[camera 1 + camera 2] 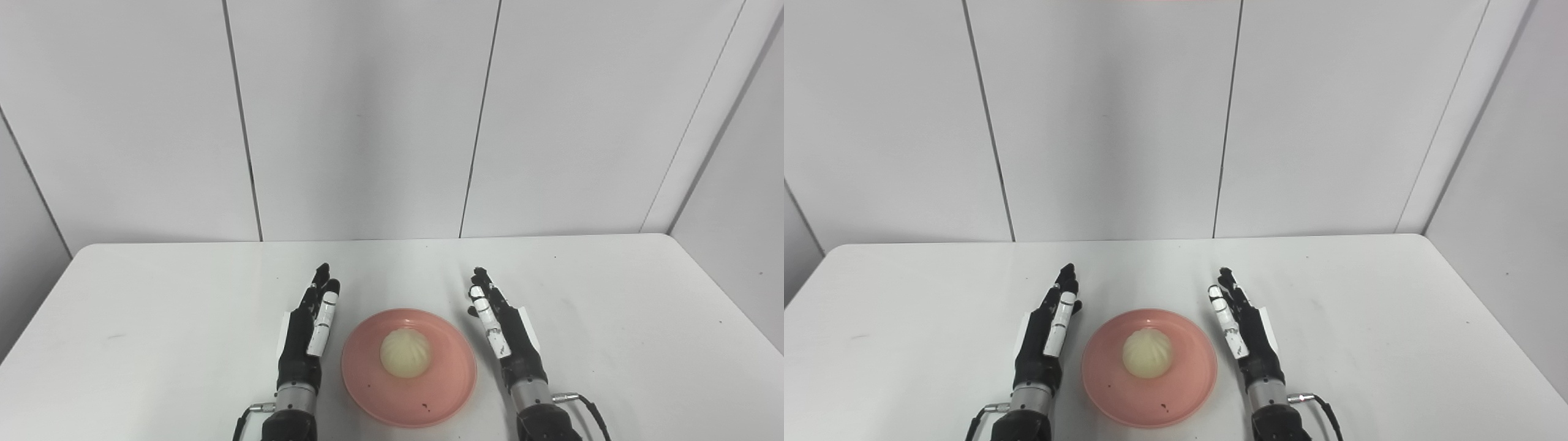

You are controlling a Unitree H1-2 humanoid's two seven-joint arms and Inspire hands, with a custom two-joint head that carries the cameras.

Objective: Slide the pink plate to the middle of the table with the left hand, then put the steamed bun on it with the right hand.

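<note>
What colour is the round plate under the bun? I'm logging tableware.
Pink, with a few dark specks; the round plate shows best in the left eye view.

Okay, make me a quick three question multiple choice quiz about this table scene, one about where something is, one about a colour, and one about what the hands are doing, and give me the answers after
1. Where is the steamed bun?
A. On the plate
B. On the bare table left of the plate
C. In the right hand

2. What colour is the plate?
A. Blue
B. Pink
C. Green

3. What state are the two hands in?
A. Both shut on the plate rim
B. Left hand holds the bun, right hand open
C. Both open and holding nothing

Answers:
1. A, the bun sits near the middle of the plate, apart from both hands.
2. B, the plate is plainly pink against the white table.
3. C, the left hand and right hand lie either side of the plate with fingers stretched out and nothing in them.
</note>
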